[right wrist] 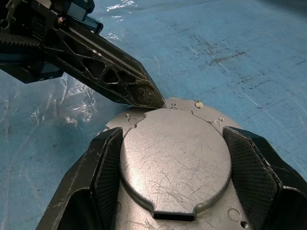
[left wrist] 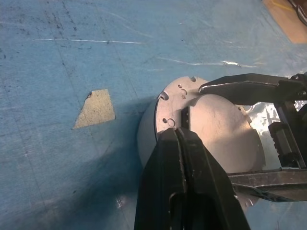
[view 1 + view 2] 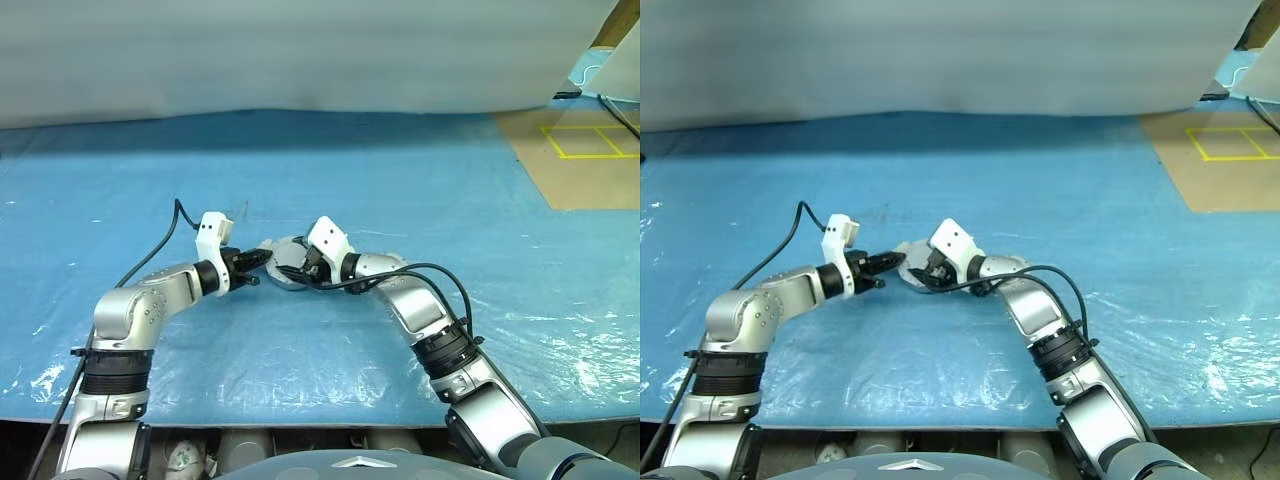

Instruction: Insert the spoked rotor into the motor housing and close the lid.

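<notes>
The motor housing stands as a grey puck on the blue sheet in the middle of the table. The lid lies on top of it, plain grey face up, with small holes near its rim and a raised round plate in its middle. My right gripper reaches in from the right with its fingers clasped on either side of that raised plate. My left gripper comes in from the left, shut with nothing in it, and its tip rests against the lid's edge. The spoked rotor is hidden.
A blue plastic sheet covers the whole table, with a small beige patch beside the housing. A brown board with yellow tape lies on it at the back right. The table's front edge runs just before my arms.
</notes>
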`<state>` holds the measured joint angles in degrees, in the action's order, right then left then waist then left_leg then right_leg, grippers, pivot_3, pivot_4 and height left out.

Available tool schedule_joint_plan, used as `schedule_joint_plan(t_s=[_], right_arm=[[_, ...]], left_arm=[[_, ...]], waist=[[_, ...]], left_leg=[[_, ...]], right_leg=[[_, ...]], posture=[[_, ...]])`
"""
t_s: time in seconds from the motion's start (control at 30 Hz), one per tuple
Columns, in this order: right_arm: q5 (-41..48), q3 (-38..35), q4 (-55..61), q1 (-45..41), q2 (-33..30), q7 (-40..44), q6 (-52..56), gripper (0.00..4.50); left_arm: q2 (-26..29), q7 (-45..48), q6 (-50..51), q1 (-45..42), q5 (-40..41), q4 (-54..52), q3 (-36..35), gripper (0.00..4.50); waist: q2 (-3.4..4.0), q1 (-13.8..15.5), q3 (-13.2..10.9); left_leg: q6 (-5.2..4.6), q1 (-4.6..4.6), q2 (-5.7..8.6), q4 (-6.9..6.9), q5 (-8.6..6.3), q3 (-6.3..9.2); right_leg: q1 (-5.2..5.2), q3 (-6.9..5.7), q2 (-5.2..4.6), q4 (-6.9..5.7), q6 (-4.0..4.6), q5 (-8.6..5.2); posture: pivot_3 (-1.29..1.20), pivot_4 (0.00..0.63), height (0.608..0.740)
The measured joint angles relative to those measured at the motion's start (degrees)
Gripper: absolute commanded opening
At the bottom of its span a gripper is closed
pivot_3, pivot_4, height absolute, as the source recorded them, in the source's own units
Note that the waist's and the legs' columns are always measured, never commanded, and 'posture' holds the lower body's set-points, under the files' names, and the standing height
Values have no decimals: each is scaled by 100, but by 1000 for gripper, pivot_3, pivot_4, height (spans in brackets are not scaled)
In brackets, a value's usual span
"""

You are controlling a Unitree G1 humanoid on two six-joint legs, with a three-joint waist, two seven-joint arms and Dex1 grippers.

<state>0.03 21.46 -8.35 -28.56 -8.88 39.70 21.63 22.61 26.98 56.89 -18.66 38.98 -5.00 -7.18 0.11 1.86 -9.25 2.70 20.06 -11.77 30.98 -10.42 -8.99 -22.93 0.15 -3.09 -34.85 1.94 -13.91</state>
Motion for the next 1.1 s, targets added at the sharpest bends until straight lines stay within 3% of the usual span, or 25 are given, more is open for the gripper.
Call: schedule_joint_plan(t_s=[0.3,0.47,0.73,1.0,1.1], right_arm=[[28,-23,47,16,-4,64,18,2939],[128,-166,192,141,56,3,74,4489],[643,-635,1178,795,-164,-56,483,4489],[2562,-2276,3130,1438,-803,-14,2245,4489],[3167,-2687,3260,1570,-808,-268,3040,4489]], left_arm=[[-72,55,256,-72,105,-28,-9,0],[-50,156,350,-56,104,-186,132,0],[-30,314,345,-52,99,-241,266,0],[5,407,286,-70,14,-204,325,0],[6,458,280,-92,-11,-174,338,0]], waist=[[0,8,0],[1,58,0],[0,193,-1],[4,215,-7],[4,219,-7]], left_leg=[[0,4,0,-3,0,0],[6,16,2,-18,4,-1],[13,67,9,-25,6,11],[14,65,23,-22,5,24],[14,63,27,-22,5,26]], right_leg=[[-2,0,-1,7,-1,0],[-5,0,-11,18,12,4],[-18,-19,-10,37,-6,13],[-16,-25,-10,34,-5,11],[-13,-24,-11,35,6,4]], posture=[[0,150,740],[0,150,740],[0,150,740],[0,150,740],[0,150,740]])
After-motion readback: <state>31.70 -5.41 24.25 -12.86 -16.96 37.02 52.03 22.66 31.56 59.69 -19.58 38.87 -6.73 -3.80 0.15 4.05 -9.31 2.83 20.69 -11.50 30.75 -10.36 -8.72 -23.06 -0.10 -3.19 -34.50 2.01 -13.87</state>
